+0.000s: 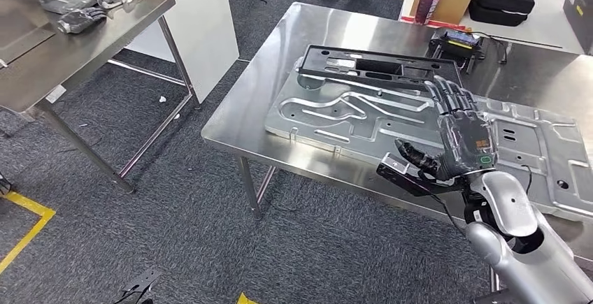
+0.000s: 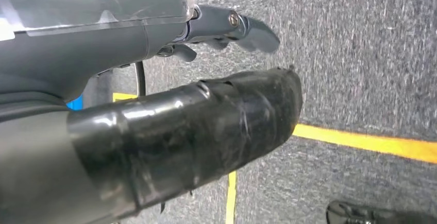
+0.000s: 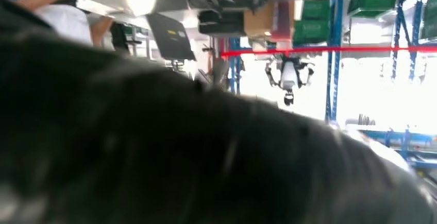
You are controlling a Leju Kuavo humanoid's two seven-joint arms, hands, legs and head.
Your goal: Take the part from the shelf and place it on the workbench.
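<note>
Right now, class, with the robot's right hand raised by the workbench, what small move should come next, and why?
Probably draw the right hand back from the workbench. Its fingers are spread and hold nothing, while the black part already lies on the silver panel, so the placing looks done.

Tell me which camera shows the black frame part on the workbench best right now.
The head view: the black frame part lies flat on the workbench, its near edge resting on the large silver panel, beyond the open right hand. The left wrist view looks at carpet floor, and the right wrist view is mostly a dark blur.
</note>
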